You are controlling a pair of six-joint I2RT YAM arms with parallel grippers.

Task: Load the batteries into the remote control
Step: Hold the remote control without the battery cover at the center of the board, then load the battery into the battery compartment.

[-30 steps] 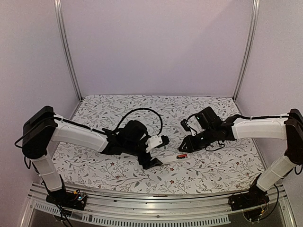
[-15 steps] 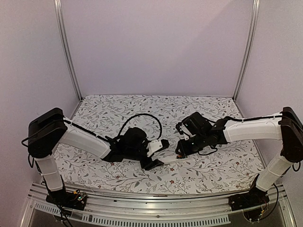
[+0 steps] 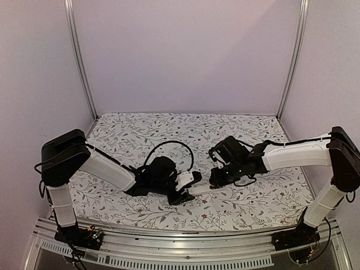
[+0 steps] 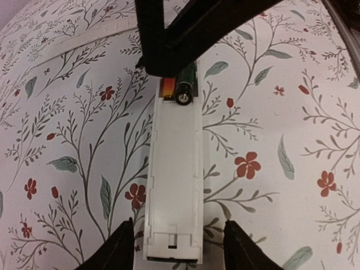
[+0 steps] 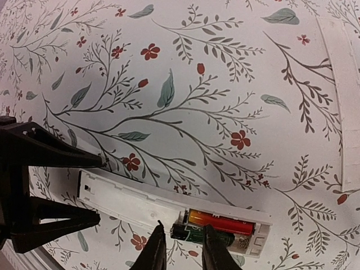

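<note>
Overhead, shows the remote control flat on the flowered tablecloth toward the front middle, left gripper at one end, right gripper at the other. From the left wrist, finds those jaws open and holding nothing, one finger either side of the remote's near end with cloth showing between, red-orange battery and black battery side by side in the far slot. From the right wrist, shows narrowly parted fingers down over the black battery; cannot tell whether gripped.
</note>
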